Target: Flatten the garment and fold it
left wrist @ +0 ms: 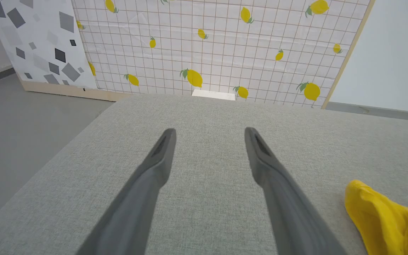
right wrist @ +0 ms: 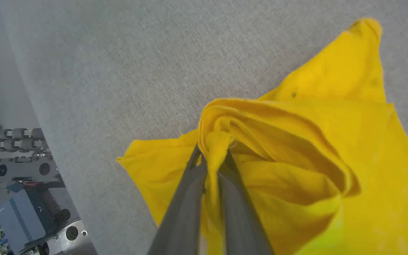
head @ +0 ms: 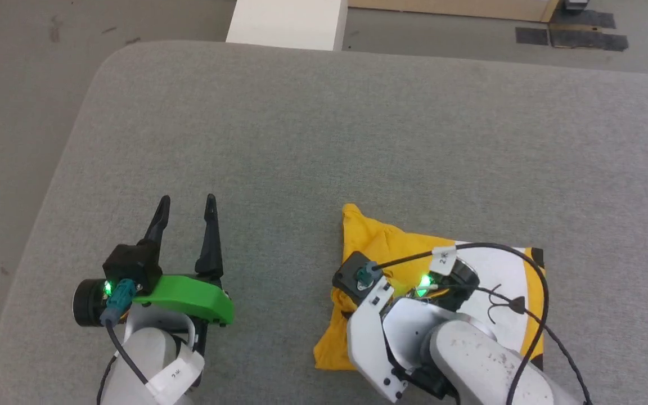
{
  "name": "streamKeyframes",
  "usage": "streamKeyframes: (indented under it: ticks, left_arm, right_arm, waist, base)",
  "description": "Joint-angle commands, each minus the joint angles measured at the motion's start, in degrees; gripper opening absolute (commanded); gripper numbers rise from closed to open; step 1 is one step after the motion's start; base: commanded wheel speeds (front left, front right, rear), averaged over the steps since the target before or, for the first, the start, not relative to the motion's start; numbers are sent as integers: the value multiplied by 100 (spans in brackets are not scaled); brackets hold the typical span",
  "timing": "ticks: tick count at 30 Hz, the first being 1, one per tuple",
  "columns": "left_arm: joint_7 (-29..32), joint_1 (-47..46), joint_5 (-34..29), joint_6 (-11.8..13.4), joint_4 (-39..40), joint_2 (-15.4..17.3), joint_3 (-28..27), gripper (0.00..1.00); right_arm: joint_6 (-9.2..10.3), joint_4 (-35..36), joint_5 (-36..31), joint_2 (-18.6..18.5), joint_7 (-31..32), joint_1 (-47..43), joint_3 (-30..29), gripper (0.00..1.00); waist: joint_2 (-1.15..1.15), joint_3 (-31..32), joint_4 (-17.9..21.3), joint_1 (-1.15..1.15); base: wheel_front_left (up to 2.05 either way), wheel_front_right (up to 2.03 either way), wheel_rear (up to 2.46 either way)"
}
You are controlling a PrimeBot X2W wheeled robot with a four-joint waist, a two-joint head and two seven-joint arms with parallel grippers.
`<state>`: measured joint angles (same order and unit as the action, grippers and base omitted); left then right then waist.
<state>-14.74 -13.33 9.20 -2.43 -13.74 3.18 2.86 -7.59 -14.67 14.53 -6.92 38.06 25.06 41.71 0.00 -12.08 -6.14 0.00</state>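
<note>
The garment (head: pixel 380 247), a bright yellow T-shirt with a white and black print, lies in a rough rectangle, flat at the right and bunched at the left end, on the grey cushioned surface at the lower right of the head view. My right arm covers its middle. In the right wrist view my right gripper (right wrist: pixel 212 152) is shut on a raised yellow fold of the garment (right wrist: pixel 331 117). My left gripper (head: pixel 186 207) hovers open over bare fabric to the left of the garment, fingers pointing away from me. The left wrist view shows my left gripper (left wrist: pixel 209 131) with nothing between its fingers and a corner of the garment (left wrist: pixel 377 212) at lower right.
The grey cushioned surface (head: pixel 324 129) has a rounded far-left corner with floor beyond. A white block (head: pixel 287 22) stands past its far edge. A lemon-print panel (left wrist: pixel 218 46) stands behind. The robot's base (right wrist: pixel 20 198) shows beside the near edge.
</note>
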Motion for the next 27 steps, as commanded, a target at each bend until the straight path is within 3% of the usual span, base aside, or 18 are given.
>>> streamKeyframes:
  ticks: [1,2,9,13,22,27]
  left_arm:
    - [-26,-107,42,18,-17,-26,9,100]
    - [-26,-98,47,23,-25,-27,5,100]
    - [-26,20,59,30,-96,-29,-37,100]
    - [-26,87,55,12,-123,-29,-68,100]
    - [-26,251,16,-2,-76,-30,-186,100]
    - [-26,310,11,-6,-16,-30,-237,100]
  right_arm:
    - [10,-93,99,-7,-2,125,79,44]
    - [10,-155,187,-13,-18,153,116,100]
    - [10,65,504,-122,-693,288,83,100]
    - [10,519,542,-154,-1305,147,-417,100]
    - [10,1588,274,196,-2757,-935,-2757,100]
    - [10,1806,442,368,-3191,-1606,-3987,100]
  waist:
    - [0,-28,-33,0]
    - [0,-14,-22,0]
    - [0,199,154,0]
    - [0,346,288,0]
    - [0,596,593,0]
    - [0,635,718,0]
  base:
    - [0,0,0]
    - [0,0,0]
    - [0,0,0]
    - [0,0,0]
    - [0,0,0]
    - [0,0,0]
